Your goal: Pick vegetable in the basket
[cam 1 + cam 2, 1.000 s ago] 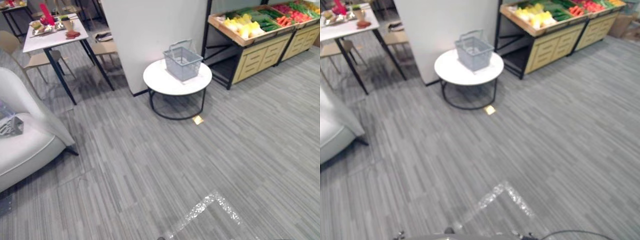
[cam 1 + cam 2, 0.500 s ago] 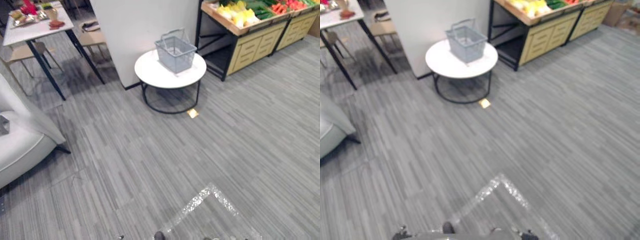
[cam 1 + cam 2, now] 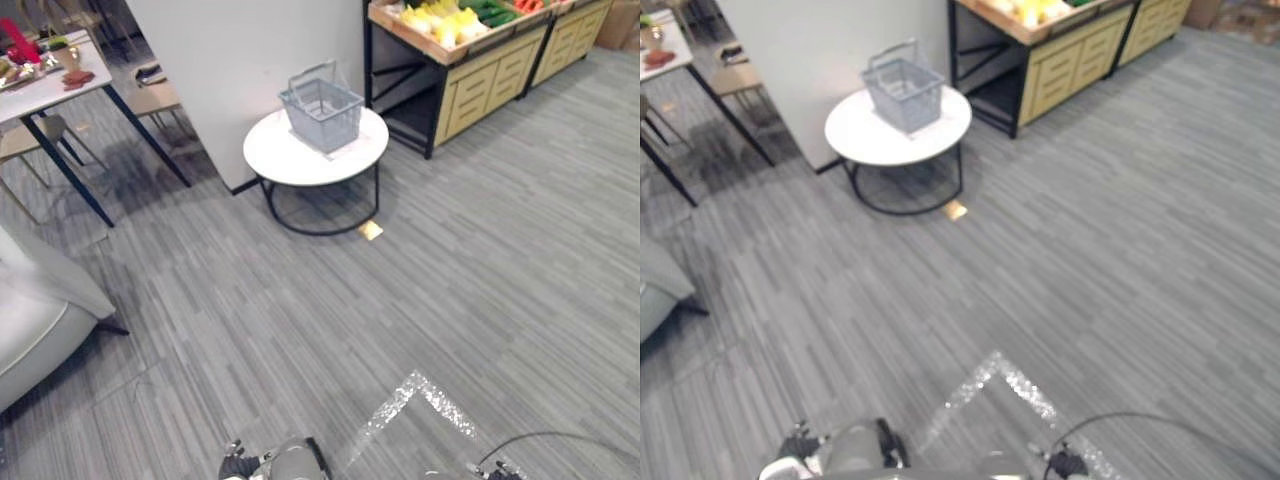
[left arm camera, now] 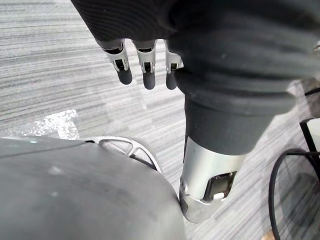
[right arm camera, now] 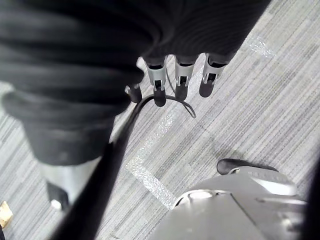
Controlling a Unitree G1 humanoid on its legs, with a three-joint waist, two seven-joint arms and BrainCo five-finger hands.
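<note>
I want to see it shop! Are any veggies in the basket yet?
Nothing looks done yet. The grey basket on the round white table looks empty. The left robot hand and right robot hand hang open, holding nothing. Left to do: walk to the vegetables on the wooden stand, pick one, put it in.

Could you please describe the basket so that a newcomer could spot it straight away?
Find the white partition wall; a round white table stands before it. The grey mesh basket sits on top, handles raised, the only thing on that table.
</note>
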